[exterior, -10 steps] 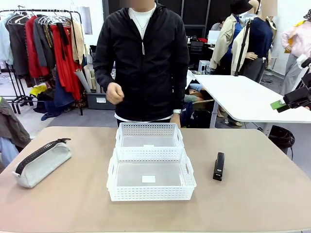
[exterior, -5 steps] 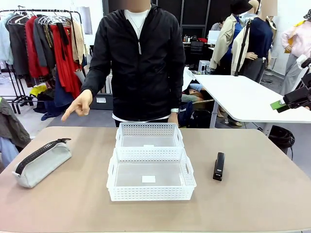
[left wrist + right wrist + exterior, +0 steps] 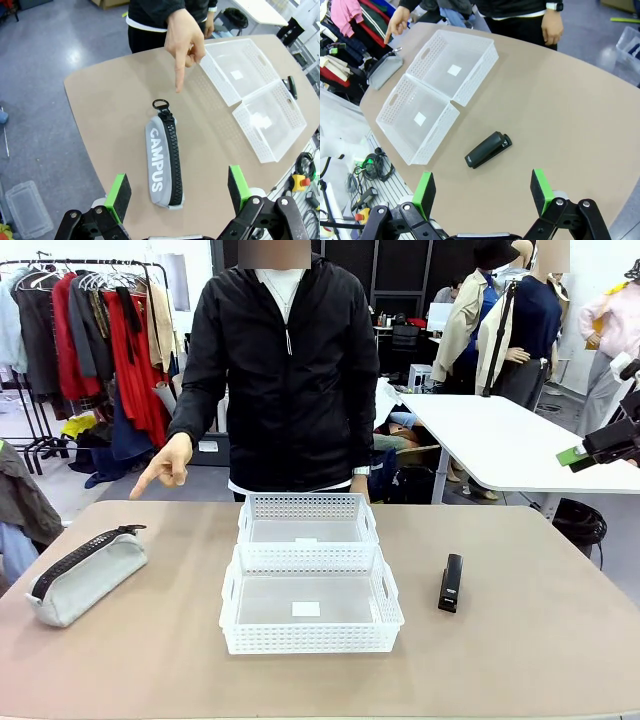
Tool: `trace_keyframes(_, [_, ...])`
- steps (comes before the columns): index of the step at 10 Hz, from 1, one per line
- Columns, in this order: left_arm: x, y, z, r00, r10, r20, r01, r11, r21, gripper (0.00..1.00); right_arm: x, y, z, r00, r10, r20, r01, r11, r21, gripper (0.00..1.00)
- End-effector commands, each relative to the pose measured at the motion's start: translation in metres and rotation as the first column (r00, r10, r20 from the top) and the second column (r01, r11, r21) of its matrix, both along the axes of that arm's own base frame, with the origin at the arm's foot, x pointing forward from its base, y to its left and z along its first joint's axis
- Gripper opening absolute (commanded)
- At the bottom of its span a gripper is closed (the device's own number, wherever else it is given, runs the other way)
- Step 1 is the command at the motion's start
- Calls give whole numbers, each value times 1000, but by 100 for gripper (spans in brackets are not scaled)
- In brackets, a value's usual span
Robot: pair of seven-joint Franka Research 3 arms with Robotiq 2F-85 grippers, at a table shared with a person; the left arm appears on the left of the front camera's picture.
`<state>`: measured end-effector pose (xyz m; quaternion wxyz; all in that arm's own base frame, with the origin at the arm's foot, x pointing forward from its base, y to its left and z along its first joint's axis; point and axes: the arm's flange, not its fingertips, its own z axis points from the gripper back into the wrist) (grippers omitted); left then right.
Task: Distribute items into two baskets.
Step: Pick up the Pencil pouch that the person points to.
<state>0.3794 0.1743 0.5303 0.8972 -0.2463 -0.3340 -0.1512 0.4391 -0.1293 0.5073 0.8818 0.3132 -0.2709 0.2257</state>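
Waist bag (image 3: 85, 575) lies on its side at the left end of the counter (image 3: 540, 660), well apart from the baskets, with its black toothed zip (image 3: 172, 155) facing up and a metal ring (image 3: 160, 105) at the far end. It looks soft and light, a padded grey fabric shell that should sag and fold if lifted by one end. I would take it across the middle of its long body, squeezing fabric and zip together. The ring and any loose strap seem likely to swing or slip.

The stapler (image 3: 451, 583) sits on the right, near the baskets but not touching them. It is small, hard, smooth black plastic and metal, dense for its size, best pinched across its narrow sides.

The near basket (image 3: 310, 640) and far basket (image 3: 308, 506) stand touching, centre counter, both empty: stiff white lattice walls, flared rims, a small label on each floor.

A person's hand (image 3: 165, 462) points a finger down toward the bag's end of the counter.

From above the bag, the left pincer (image 3: 178, 186) is spread wide and holds nothing. The right pincer (image 3: 482, 190) hangs above the stapler, likewise spread and empty.
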Motion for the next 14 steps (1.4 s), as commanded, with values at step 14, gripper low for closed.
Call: trace_keyframes(14, [98,-110,-52,970,-92,-227,192,863,468,100,1,-1,2,1000,-3,2,3,1000,1,100])
